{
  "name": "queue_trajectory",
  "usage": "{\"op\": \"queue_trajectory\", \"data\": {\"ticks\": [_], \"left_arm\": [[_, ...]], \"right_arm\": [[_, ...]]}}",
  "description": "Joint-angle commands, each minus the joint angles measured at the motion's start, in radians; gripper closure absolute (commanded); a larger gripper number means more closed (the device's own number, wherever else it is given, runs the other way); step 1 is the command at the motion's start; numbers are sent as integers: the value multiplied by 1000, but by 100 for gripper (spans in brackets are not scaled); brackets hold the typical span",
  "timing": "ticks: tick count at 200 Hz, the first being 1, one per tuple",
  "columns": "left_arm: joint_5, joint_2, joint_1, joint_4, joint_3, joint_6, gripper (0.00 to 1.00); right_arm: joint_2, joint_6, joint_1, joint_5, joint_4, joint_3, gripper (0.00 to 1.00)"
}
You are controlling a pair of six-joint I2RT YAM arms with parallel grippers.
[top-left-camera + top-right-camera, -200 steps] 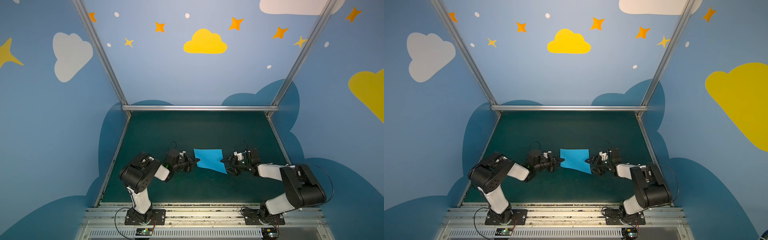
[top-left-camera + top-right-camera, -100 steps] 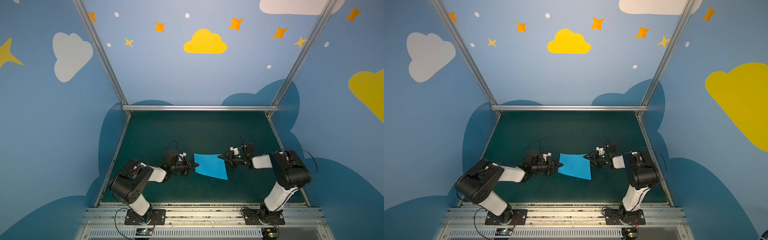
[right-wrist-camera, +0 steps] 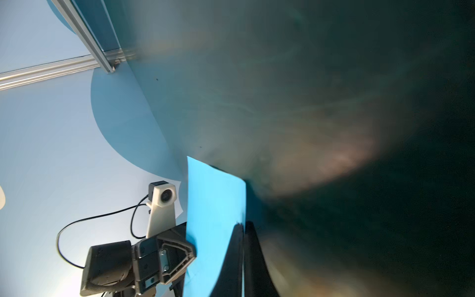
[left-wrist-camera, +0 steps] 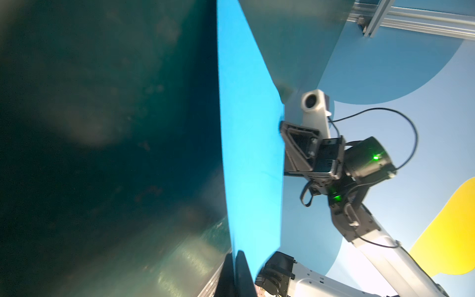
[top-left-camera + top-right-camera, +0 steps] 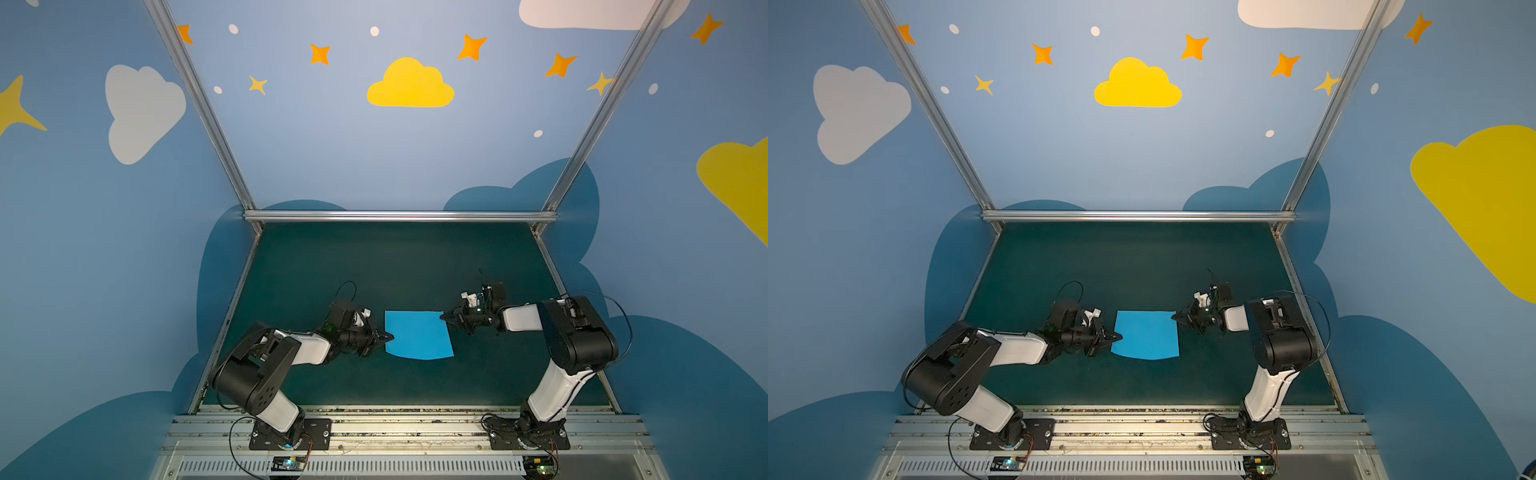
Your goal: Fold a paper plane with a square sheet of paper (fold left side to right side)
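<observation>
The square sheet of paper (image 5: 417, 337) is held just above the middle of the dark green mat (image 5: 374, 266), its near edge bowing. The left gripper (image 5: 388, 337) is pinching its left edge, and the right gripper (image 5: 444, 318) is clamping its far right corner.

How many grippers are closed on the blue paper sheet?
2. The left gripper pinches the left edge of the square sheet of paper; the right gripper pinches its far right corner.
</observation>
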Motion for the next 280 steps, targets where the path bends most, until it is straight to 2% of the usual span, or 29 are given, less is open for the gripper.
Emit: {"op": "queue_trajectory", "data": {"ticks": [1, 25, 68, 94, 108, 156, 186, 221, 280], "left_arm": [[-16, -45, 10, -88, 32, 106, 89], [-79, -106, 22, -193, 47, 193, 75], [-135, -187, 54, -283, 53, 272, 63], [-203, -252, 64, -355, 45, 308, 45], [-250, -299, 64, -385, 37, 324, 34], [-470, -523, 67, -423, -11, 395, 11], [-564, -648, 69, -389, -42, 428, 2], [-565, -735, 82, -233, -88, 475, 0], [-451, -723, 128, 50, -103, 467, 0]], "right_arm": [[-84, -45, 21, 19, -103, 51, 100], [-151, -75, 62, 46, -198, 107, 100], [-210, -95, 149, 90, -305, 216, 100], [-226, -79, 201, 99, -324, 271, 100], [-237, -71, 232, 101, -337, 308, 100], [-271, -91, 333, 97, -450, 514, 100], [-281, -120, 378, 90, -547, 673, 100], [-291, -106, 407, 74, -584, 819, 100], [-307, -67, 464, 70, -585, 956, 100]]}}
